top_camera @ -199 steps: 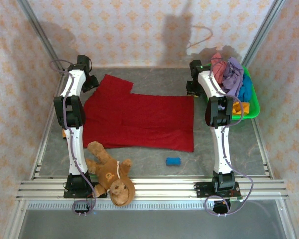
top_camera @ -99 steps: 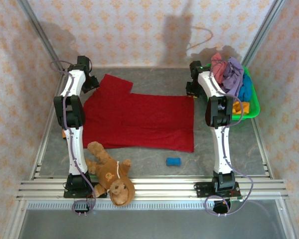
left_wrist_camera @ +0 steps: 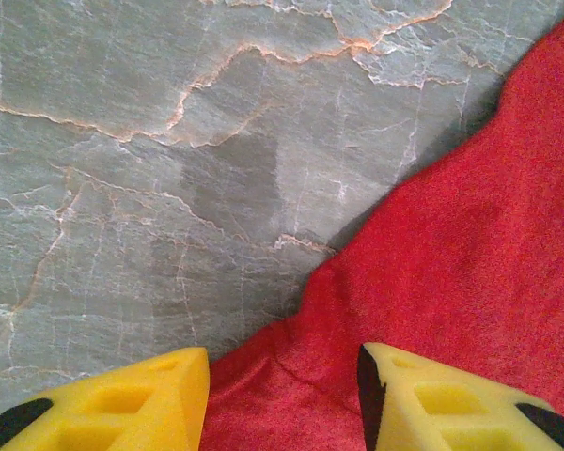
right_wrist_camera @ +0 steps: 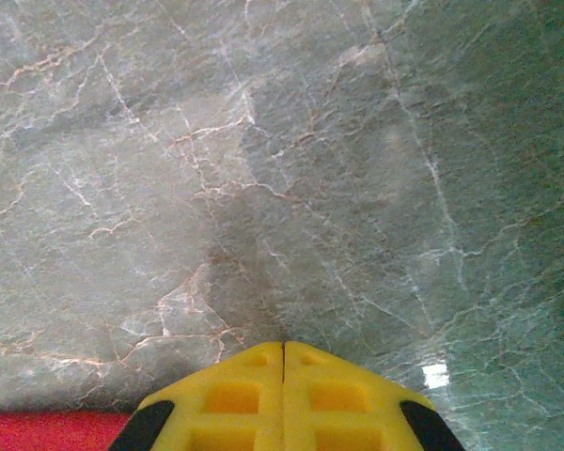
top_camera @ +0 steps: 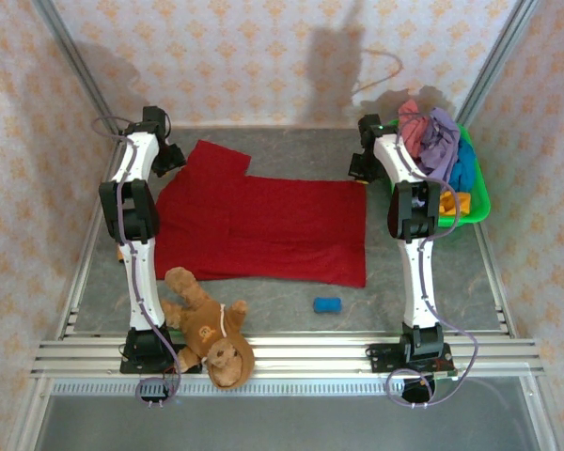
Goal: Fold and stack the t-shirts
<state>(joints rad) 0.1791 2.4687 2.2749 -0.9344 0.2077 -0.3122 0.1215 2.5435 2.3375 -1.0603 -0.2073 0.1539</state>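
Note:
A dark red t-shirt (top_camera: 263, 225) lies spread flat across the middle of the grey marbled table (top_camera: 291, 150). My left gripper (top_camera: 169, 156) is at the shirt's far left sleeve. In the left wrist view it (left_wrist_camera: 284, 359) is open, its yellow fingers straddling the red cloth's edge (left_wrist_camera: 451, 244). My right gripper (top_camera: 359, 169) hovers at the shirt's far right corner. In the right wrist view it (right_wrist_camera: 283, 346) is shut with no cloth between the fingers, over bare table, a strip of red (right_wrist_camera: 47, 430) at the lower left. Pink (top_camera: 411, 127), lavender (top_camera: 439, 141), teal (top_camera: 463, 164) and orange (top_camera: 459, 202) t-shirts are piled in the basket.
The green basket (top_camera: 482, 193) stands at the far right, just behind the right arm. A brown teddy bear (top_camera: 210, 329) lies at the near left by the left arm's base. A small blue object (top_camera: 327, 304) sits near the shirt's front hem. Patterned walls enclose the table.
The right gripper's fingers have closed together. The left gripper has narrowed slightly and its arm has shifted a little to the left. The shirt has not moved.

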